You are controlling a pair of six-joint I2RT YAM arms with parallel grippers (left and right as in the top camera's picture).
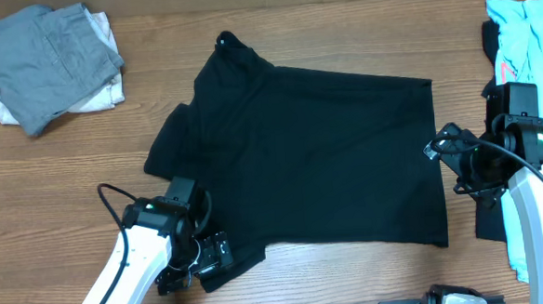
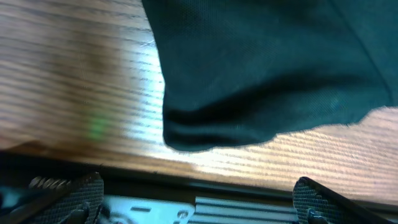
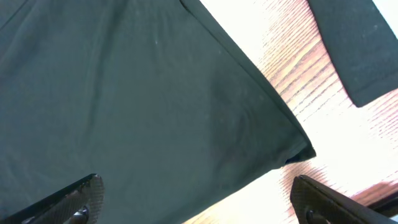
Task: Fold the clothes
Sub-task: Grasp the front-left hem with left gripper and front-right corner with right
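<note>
A black short-sleeved T-shirt (image 1: 309, 159) lies spread flat in the middle of the wooden table, collar toward the far left. My left gripper (image 1: 203, 258) sits at its near-left corner, open. In the left wrist view a rumpled black edge (image 2: 261, 74) lies ahead of the gripper (image 2: 196, 199), with nothing between the fingers (image 2: 81, 193). My right gripper (image 1: 444, 150) hovers at the shirt's right edge, also open. In the right wrist view the gripper (image 3: 196, 202) straddles the black cloth (image 3: 137, 106) near a hem corner (image 3: 305, 152) without touching it.
A pile of grey and white clothes (image 1: 48, 61) lies at the far left corner. A light-blue shirt with red print (image 1: 526, 36) lies at the far right, and another black piece (image 1: 487, 220) sits under the right arm, also showing as dark fabric (image 3: 360, 43).
</note>
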